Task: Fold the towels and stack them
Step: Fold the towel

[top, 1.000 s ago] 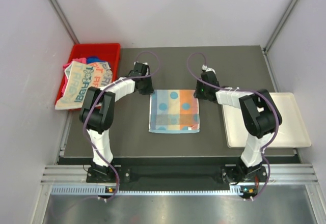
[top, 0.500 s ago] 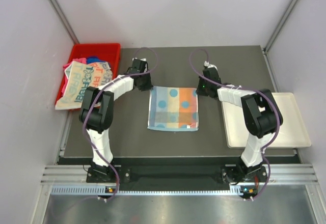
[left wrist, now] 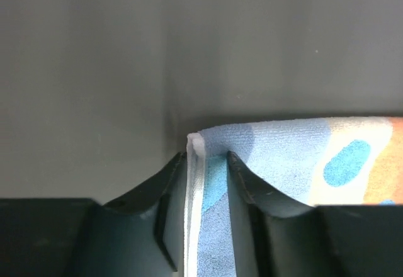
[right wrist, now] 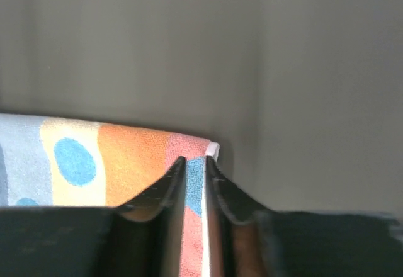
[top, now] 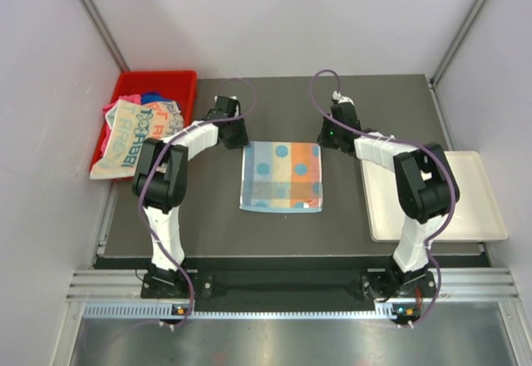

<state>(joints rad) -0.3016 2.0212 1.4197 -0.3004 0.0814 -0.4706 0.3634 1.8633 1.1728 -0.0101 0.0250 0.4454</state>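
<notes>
Table point(top: 374, 108): dark grey, matte, flat rectangle, bounded by pale walls. Tray point(top: 478, 216): white, shallow, rounded corners, at the right edge of the table, overhanging it. Bin point(top: 181, 79): red hard plastic, rectangular, at the far left corner. Patterned towel point(top: 281, 176): soft terry, folded to a near-square, flat at mid-table between the two arms; light blue ground with teal dots, an orange block to the right, a greyish band across the near half, white hem. Cream towel point(top: 133, 137): teal and orange lettering, rumpled, draped over the bin's near rim; a strip of pink cloth point(top: 109, 110) shows at its left and a bit of royal blue cloth point(top: 151, 97) at its far side. Left gripper point(left wrist: 206, 157): black fingers parted around the patterned towel's far left corner, with the layered white hem standing between the pads. Right gripper point(right wrist: 195, 161): fingers nearly together, clamping the far right corner, pinkish-orange pile and white edge between them. Both corners sit low at the table surface.
</notes>
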